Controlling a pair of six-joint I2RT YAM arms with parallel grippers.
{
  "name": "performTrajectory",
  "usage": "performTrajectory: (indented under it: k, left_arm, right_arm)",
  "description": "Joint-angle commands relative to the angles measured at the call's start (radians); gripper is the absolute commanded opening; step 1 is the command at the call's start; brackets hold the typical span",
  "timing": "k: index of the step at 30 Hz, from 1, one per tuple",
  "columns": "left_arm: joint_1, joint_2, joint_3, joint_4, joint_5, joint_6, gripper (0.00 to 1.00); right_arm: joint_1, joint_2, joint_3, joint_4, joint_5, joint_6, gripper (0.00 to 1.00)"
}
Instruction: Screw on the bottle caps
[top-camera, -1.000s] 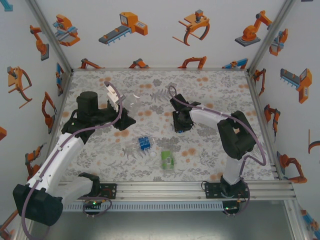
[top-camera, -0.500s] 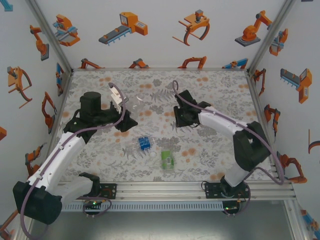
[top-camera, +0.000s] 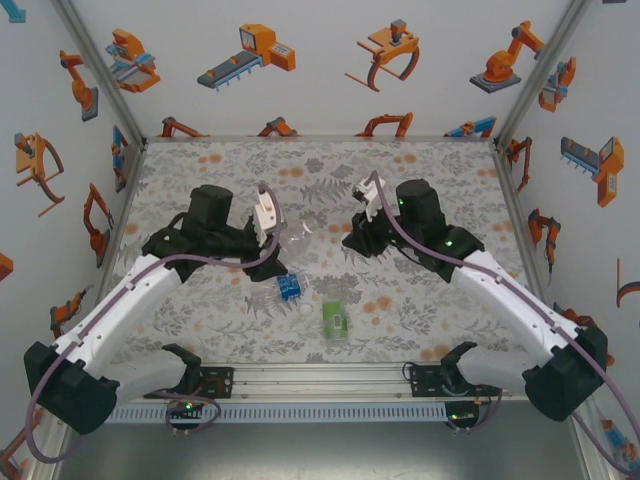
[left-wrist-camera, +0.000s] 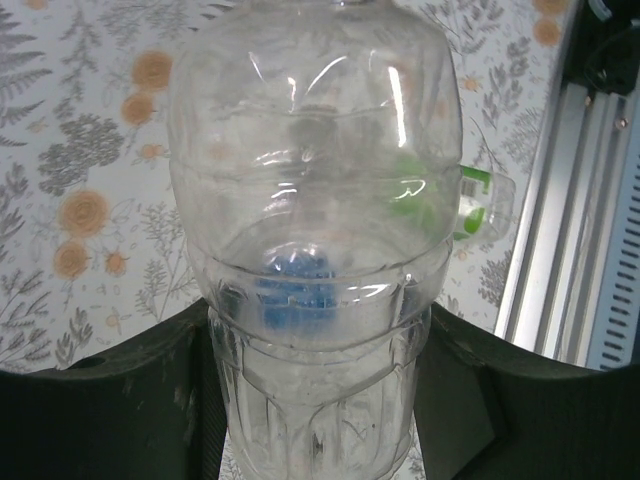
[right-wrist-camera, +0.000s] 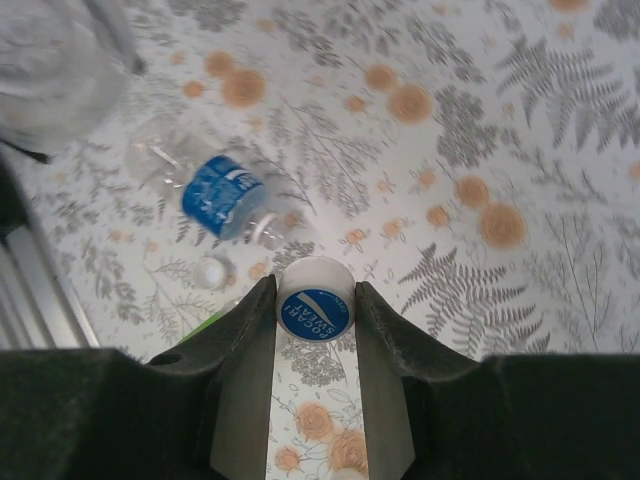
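Note:
My left gripper (left-wrist-camera: 315, 335) is shut on the plain clear bottle (left-wrist-camera: 315, 200), with one dark finger on each side of its ribbed body. From above, the left gripper (top-camera: 272, 242) holds that bottle (top-camera: 294, 238) over the middle of the table. My right gripper (right-wrist-camera: 315, 300) is shut on a white bottle cap (right-wrist-camera: 314, 312) with a blue printed top. From above, the right gripper (top-camera: 354, 241) hangs a short way right of the plain bottle. The blue-label bottle (top-camera: 288, 288) and the green-label bottle (top-camera: 334, 320) lie on the table. A loose cap (right-wrist-camera: 210, 272) rests by the blue-label bottle (right-wrist-camera: 222, 195).
The floral table cover (top-camera: 420, 170) runs to white walls at the back and sides. An aluminium rail (top-camera: 330, 378) crosses the near edge by the arm bases. Bare cover lies behind both grippers.
The left arm has swung inward to the table's middle. The left brought the plain bottle to the right. The right carried its cap up and stretched out.

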Motion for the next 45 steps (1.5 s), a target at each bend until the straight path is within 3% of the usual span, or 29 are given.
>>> performTrajectory:
  k: [1,9,14,21,33,45]
  left_arm:
    - [-0.035,-0.020,0.043,-0.057,0.002,0.062,0.00]
    - [-0.101,-0.031,0.087,-0.138,-0.052,0.148,0.02]
    - [-0.154,-0.048,0.091,-0.147,-0.106,0.214,0.03]
    - [-0.209,-0.026,0.112,-0.195,-0.125,0.308,0.03]
    - [-0.245,-0.007,0.139,-0.196,-0.131,0.311,0.05]
    - [-0.250,-0.007,0.144,-0.187,-0.130,0.306,0.05]
  right_arm:
    - [0.007,-0.068,0.023,0.001,-0.205,-0.145,0.04]
    - [0.007,-0.166,0.001,0.134,-0.428,-0.190,0.03]
    - [0.013,-0.197,-0.024,0.140,-0.607,-0.407,0.00]
    - [0.021,-0.187,-0.020,0.153,-0.623,-0.420,0.00]
    - [0.034,-0.163,-0.017,0.105,-0.684,-0.456,0.00]
    - [0.047,-0.154,-0.002,0.023,-0.631,-0.512,0.00]
